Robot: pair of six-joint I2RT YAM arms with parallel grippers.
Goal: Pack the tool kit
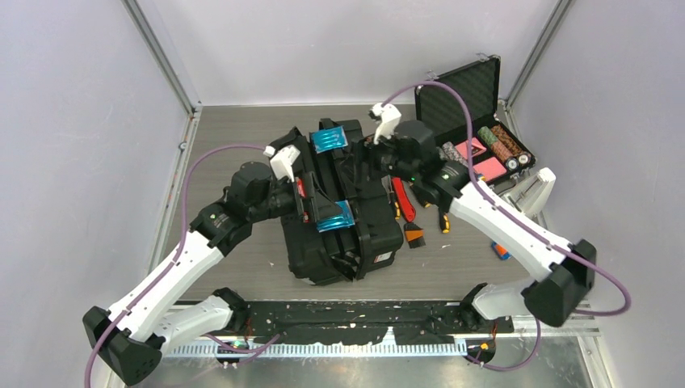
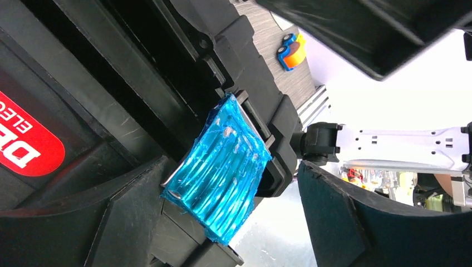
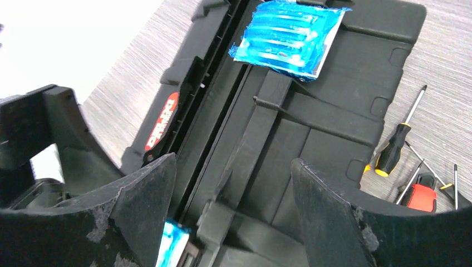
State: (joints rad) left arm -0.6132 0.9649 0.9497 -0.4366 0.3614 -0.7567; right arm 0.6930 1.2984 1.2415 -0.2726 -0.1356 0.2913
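Note:
The black toolbox (image 1: 355, 242) lies closed in the middle of the table with its two blue latches (image 1: 334, 216) facing up. My left gripper (image 1: 305, 196) is open, and its fingers straddle the nearer blue latch (image 2: 220, 172) in the left wrist view. My right gripper (image 1: 365, 158) is open and hovers over the toolbox body (image 3: 334, 105); the far latch (image 3: 289, 39) lies beyond its fingers (image 3: 328, 211). A yellow-and-black screwdriver (image 3: 392, 147), a red tool (image 3: 420, 194) and thin bits lie loose on the table to the right of the toolbox.
An open foam-lined case of poker chips (image 1: 485, 137) stands at the back right. A red-handled tool (image 1: 402, 198) and small orange-black pieces (image 1: 413, 236) lie beside the toolbox. A blue-orange item (image 1: 501, 250) sits under the right arm. Grey walls enclose the table.

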